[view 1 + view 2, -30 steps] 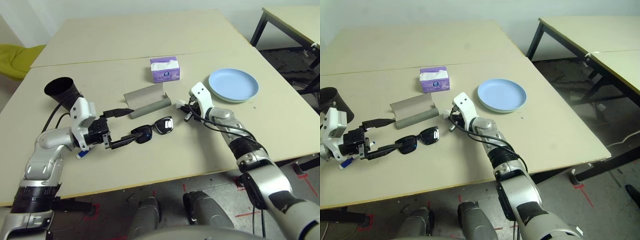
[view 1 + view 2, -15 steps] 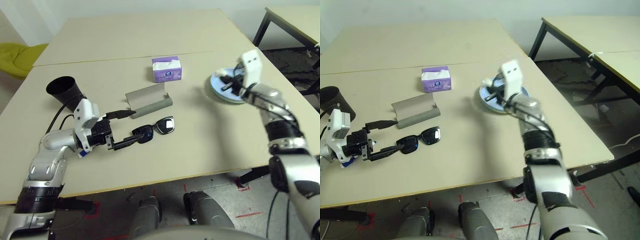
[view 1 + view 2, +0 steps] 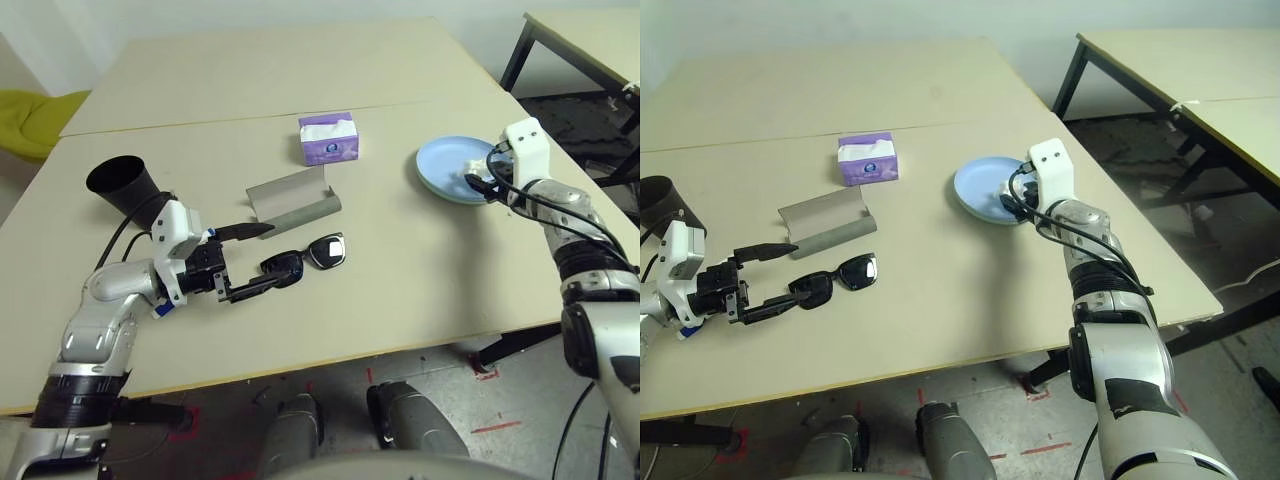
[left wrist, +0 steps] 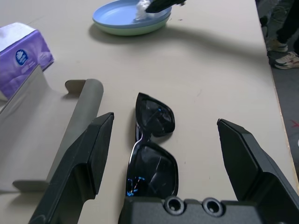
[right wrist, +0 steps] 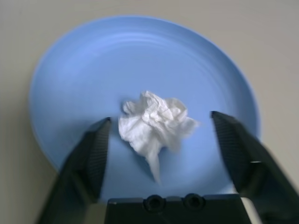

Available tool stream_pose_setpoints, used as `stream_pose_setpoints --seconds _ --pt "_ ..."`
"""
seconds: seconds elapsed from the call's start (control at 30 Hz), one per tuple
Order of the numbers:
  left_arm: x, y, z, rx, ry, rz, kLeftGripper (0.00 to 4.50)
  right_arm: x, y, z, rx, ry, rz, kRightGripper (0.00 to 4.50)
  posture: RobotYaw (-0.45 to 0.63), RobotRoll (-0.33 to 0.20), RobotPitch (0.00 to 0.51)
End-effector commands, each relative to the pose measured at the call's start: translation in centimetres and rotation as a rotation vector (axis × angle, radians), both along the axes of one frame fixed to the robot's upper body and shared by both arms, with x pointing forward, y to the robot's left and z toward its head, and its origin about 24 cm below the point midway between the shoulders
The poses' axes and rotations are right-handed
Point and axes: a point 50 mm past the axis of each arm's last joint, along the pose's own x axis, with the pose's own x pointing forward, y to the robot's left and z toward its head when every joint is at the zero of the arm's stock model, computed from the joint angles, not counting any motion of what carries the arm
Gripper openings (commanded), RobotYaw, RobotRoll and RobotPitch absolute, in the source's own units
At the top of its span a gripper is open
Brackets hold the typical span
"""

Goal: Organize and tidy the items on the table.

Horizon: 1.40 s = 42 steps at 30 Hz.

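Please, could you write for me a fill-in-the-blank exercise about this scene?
The crumpled tissue lies on the light-blue ____.
The right gripper has its fingers ____, not shut.
The tissue box is mainly ____ in colour.
The left gripper's fingers stand on either side of the ____.

Missing words: plate; open; purple; sunglasses

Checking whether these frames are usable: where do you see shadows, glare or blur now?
Left eye view: a soft shadow on the table below the blue plate; right wrist view: the end effector's fingers look blurred; left wrist view: small blue glints on the sunglasses.
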Motion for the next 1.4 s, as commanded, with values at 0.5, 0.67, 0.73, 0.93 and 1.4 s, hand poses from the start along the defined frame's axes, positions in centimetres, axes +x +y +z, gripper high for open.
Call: stream_pose_setpoints --seconds 0.5,0.67,0.73,0.93,1.4 --pt "-2.0 5.5 -0.6 0.095 0.05 0.066 4.5 -11.2 15.2 9.0 -0.203 0.282 0.734 4.47 -0.19 0.0 0.13" --pt "-2.8 6.8 -0.5 0.114 0.049 0.108 4.5 -10.1 20.7 9.0 -0.443 0.173 0.91 4.47 -0.16 0.0 0.133" --pt "-3.2 7.2 -0.4 0.113 0.043 0.131 4.5 -10.0 22.8 8.9 -0.485 0.164 0.984 4.47 -0.14 0.0 0.135" --pt "-4.3 7.8 -0.7 0.118 0.044 0.175 4.5 -10.0 26.9 6.6 -0.583 0.282 1.162 4.47 -0.12 0.0 0.134" --pt "-3.9 7.5 -1.3 0.103 0.027 0.203 4.5 -9.6 32.3 2.5 -0.711 0.365 1.24 4.47 -0.1 0.0 0.125"
